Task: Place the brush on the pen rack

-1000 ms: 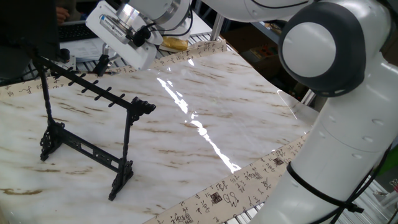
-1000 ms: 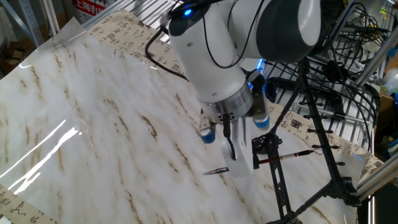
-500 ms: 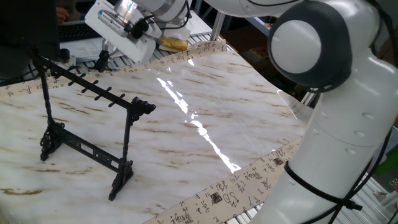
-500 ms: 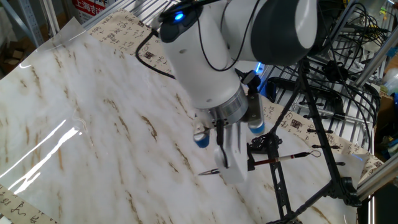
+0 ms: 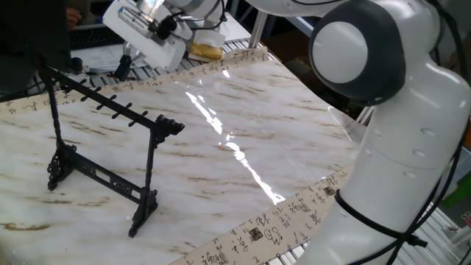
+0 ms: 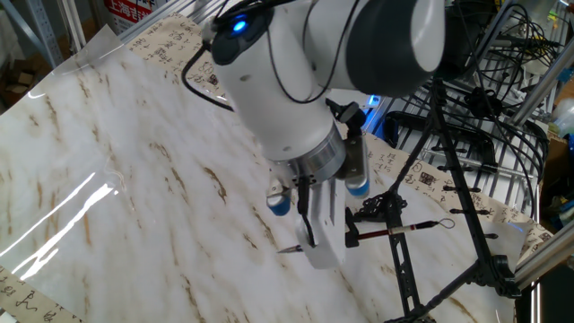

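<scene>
Dark brush (image 6: 395, 231) lying level, loop toward pen rack (image 5: 103, 151), tool (image 6: 345, 238) clamped on it

So over the last second we've slid the gripper (image 6: 345, 238) slightly up and away from the camera. The brush (image 6: 372, 235) came along, pinched between the fingers and lying about level; in the other fixed view its tip has shifted left over the marble sheet. The hand (image 5: 143, 33) also sits a bit higher in frame now, and the arm's big joints have swung over with it.
</scene>
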Controlling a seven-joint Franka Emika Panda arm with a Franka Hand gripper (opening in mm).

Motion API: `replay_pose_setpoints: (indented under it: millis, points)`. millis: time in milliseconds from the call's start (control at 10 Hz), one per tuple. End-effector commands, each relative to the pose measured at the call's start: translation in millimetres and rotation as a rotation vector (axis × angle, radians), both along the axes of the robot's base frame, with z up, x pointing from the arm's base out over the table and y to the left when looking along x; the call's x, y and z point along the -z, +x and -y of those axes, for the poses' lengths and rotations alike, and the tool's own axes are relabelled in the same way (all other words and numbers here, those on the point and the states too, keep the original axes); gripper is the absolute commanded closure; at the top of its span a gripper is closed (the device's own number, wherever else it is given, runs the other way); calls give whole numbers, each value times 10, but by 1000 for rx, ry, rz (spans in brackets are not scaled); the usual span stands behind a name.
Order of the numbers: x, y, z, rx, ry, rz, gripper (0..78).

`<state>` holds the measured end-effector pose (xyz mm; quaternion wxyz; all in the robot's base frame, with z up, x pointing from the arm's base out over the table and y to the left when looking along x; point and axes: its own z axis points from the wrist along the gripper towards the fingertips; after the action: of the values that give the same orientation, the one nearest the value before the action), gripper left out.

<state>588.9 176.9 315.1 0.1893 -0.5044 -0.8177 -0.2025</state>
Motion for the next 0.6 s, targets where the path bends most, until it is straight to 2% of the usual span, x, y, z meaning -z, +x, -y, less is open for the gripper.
replay_pose_setpoints:
  millis: [100, 200, 400, 600]
  points:
    - [11, -27, -8, -31, 35, 9, 764]
    - [13, -35, -12, -31, 36, 10, 764]
    - [52, -178, -88, -9, 29, 17, 764]
    - [44, -188, -89, -10, 33, 8, 764]
